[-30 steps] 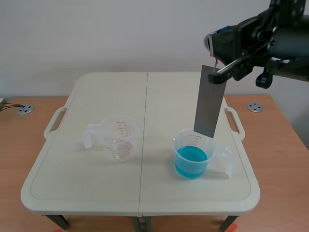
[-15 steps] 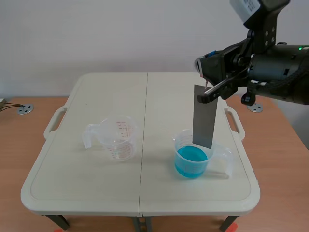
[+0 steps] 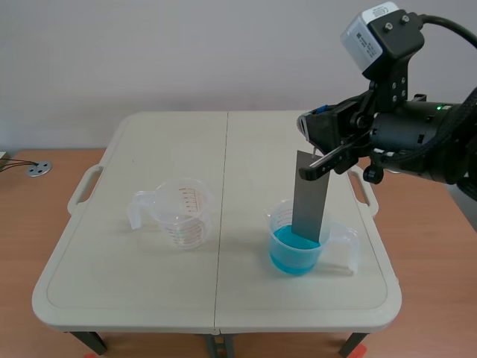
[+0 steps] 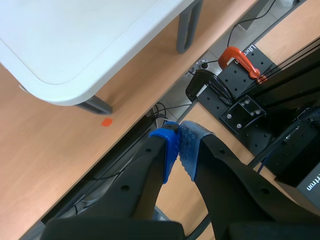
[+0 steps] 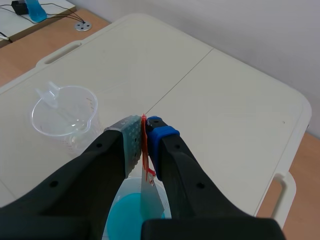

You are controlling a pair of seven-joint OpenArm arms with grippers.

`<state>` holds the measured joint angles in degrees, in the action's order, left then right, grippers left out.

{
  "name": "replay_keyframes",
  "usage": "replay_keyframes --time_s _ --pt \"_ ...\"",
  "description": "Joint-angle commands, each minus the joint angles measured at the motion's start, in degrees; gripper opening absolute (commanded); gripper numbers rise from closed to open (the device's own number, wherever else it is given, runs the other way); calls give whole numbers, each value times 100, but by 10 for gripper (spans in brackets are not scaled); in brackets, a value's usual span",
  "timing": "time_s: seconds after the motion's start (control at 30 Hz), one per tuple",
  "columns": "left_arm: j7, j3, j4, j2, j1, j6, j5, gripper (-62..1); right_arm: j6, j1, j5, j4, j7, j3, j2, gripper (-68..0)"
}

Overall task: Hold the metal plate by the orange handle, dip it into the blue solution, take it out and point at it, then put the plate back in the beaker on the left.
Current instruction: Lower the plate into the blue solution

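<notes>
A grey metal plate (image 3: pixel 309 198) hangs upright from my right gripper (image 3: pixel 322 155), its lower edge down inside the beaker of blue solution (image 3: pixel 296 241) at the table's right. In the right wrist view my right gripper (image 5: pixel 143 142) is shut on the plate's thin orange handle (image 5: pixel 144 155), with the blue solution (image 5: pixel 131 214) directly below. The empty clear beaker (image 3: pixel 181 212) stands at the table's left, also seen ahead of the right gripper as the empty beaker (image 5: pixel 64 115). My left gripper (image 4: pixel 178 148) is shut on nothing, off the table beside its corner.
The white folding table (image 3: pixel 149 287) rests on a wooden surface. Black mounting hardware with an orange clamp (image 4: pixel 241 59) lies beyond the left gripper. Round metal discs (image 3: pixel 39 168) sit on the wood at both sides.
My right arm has lowered and shifted left with the plate; the plate's lower edge has gone from above the beaker rim down into the blue solution.
</notes>
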<state>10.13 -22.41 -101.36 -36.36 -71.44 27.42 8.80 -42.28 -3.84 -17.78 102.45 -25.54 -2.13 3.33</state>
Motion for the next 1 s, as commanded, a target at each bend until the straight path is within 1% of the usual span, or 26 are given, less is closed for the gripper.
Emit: replay_keyframes --time_s 0.0,0.13,0.3,0.63,0.97 --pt "79 11 -59 15 4 13 33 -582 -44 81 -39 -17 116 -2 13 -665" --pt "74 11 -59 15 4 13 33 -582 -44 81 -20 -170 153 52 15 -665" --pt "55 11 -59 15 4 15 33 -582 -44 79 131 -302 153 223 13 -664" --pt "55 11 -59 15 4 15 33 -582 -44 79 267 -737 160 234 11 -664" --pt "39 11 -59 15 4 17 33 -582 -44 79 433 -820 153 232 13 -664"
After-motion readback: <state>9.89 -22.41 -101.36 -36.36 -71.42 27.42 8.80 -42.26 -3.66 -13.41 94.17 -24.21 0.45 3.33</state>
